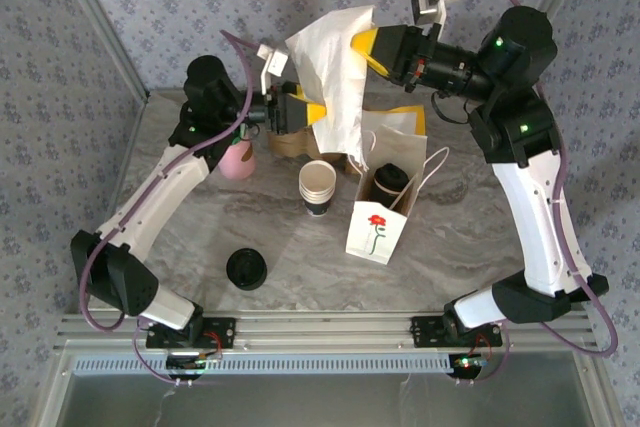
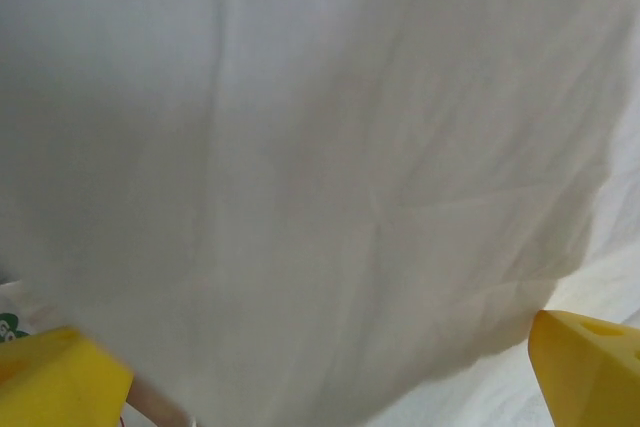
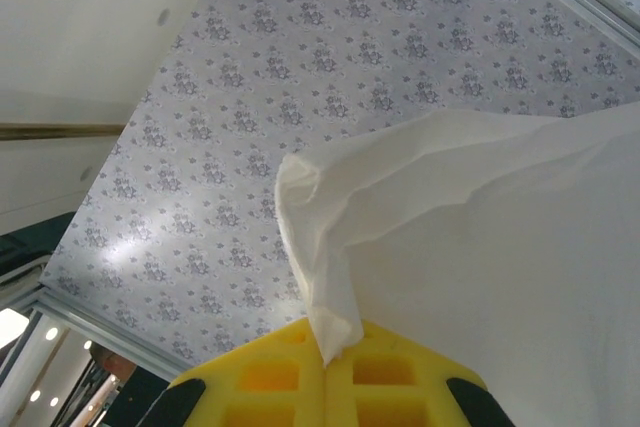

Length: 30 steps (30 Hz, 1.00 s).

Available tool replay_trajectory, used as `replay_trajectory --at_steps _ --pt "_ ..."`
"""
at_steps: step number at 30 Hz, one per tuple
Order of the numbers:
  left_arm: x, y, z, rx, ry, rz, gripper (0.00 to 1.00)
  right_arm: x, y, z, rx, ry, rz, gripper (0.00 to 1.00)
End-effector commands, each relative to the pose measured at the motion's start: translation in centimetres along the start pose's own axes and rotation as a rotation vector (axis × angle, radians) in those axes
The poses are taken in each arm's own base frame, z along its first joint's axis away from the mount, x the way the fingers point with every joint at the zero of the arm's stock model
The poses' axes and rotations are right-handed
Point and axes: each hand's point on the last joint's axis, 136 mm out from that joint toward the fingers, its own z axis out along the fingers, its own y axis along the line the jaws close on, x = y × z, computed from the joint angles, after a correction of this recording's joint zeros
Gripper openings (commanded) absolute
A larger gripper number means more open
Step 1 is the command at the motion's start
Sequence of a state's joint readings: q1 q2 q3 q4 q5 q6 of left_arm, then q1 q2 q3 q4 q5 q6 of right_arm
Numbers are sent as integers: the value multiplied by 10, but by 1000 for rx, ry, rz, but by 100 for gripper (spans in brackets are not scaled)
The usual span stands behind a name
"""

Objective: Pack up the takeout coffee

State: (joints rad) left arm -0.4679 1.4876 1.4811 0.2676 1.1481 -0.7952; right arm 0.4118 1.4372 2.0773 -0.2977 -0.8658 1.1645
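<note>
Item: 1 takeout coffee [image 1: 390, 180], upright inside the paper bag [image 1: 376, 235], below both claws. Likely light, with a crushable paper wall and slick lid; best held around the body under the lid. Right claw [image 1: 357, 44]: pinched on a white napkin [image 1: 335, 72]. Left claw [image 1: 312, 111]: spread wide, empty, facing the napkin.

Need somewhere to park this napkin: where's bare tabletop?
Bare marble tabletop right of the flower-printed paper bag, out to the right arm; also the near strip between the loose black lid and the bag. Crowded behind: cup stack, pink cup.
</note>
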Motion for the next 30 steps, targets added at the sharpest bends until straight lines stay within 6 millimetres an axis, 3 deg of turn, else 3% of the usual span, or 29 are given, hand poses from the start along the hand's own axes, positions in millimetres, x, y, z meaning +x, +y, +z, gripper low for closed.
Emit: replay_trajectory --at_steps 1,5,13,18,23,27,30 --pt "-14 -24 2 48 -15 87 100 -3 3 2 -21 -13 -11 0" --pt "-13 -27 2 58 -13 81 100 -4 -2 1 -12 -16 -12 0" --pt "-9 -45 -6 51 -20 104 95 -13 -35 -18 78 -59 8 0" --pt "-6 -43 -8 28 -18 98 87 -22 -50 -32 116 -94 15 0" --pt "-7 -36 -8 11 -23 81 82 -26 -52 -38 125 -107 11 0" --pt "-10 -34 -8 -5 -36 77 74 -25 -53 -37 123 -103 13 0" --pt "-12 -31 -8 -17 -45 69 60 -24 -55 -36 124 -102 16 0"
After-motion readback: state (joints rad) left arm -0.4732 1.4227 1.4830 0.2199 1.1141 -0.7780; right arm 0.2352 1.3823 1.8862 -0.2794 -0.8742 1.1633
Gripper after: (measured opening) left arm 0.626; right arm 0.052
